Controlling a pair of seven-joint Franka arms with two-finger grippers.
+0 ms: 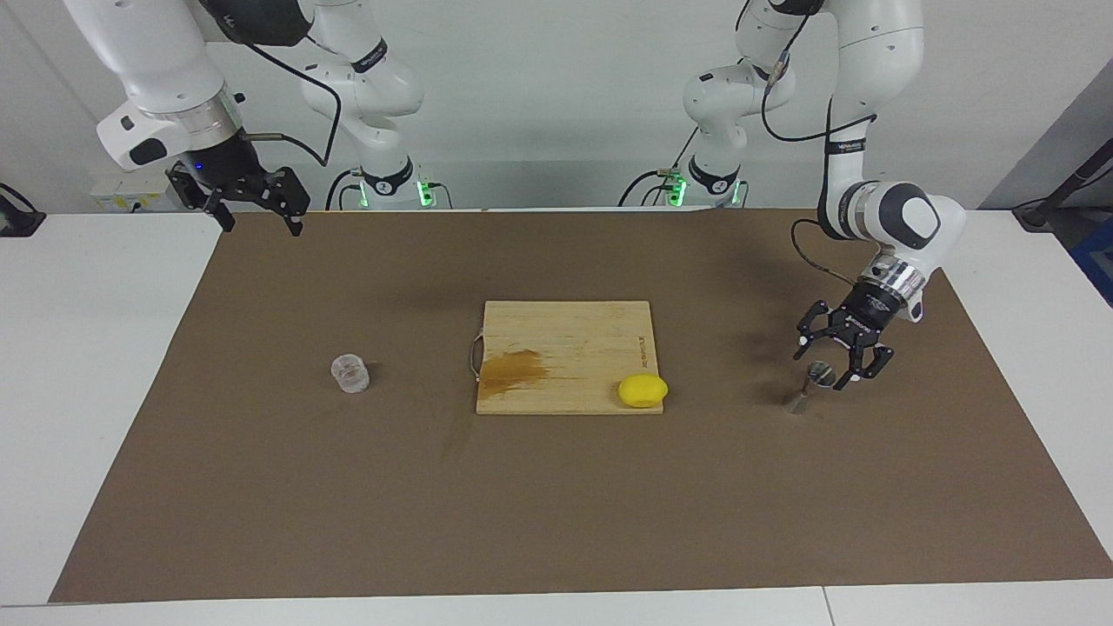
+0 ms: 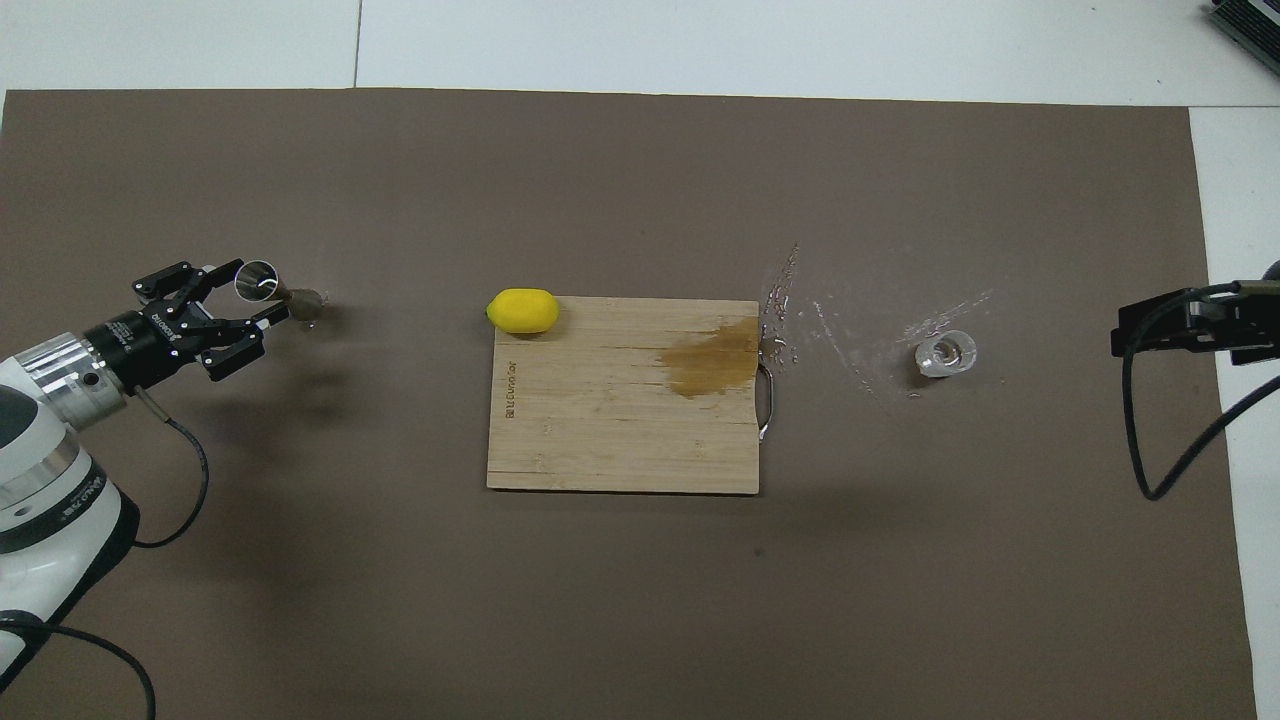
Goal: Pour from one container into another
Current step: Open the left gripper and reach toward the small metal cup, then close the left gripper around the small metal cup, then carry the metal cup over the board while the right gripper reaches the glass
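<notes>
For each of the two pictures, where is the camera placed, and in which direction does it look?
Facing view: high across the table, looking toward the robots; both arms show, left gripper at the jigger, right gripper waiting.
Overhead view: above the robots' end, looking steeply down; arms enter from below.
Shared: jigger, glass tumbler, cutting board, lemon.

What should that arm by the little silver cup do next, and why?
Probably close the left tool on the jigger. Its fingers already stand on either side of the jigger's upper cone, apparently not yet gripping, and the glass tumbler it would likely pair with stands untouched.
</notes>
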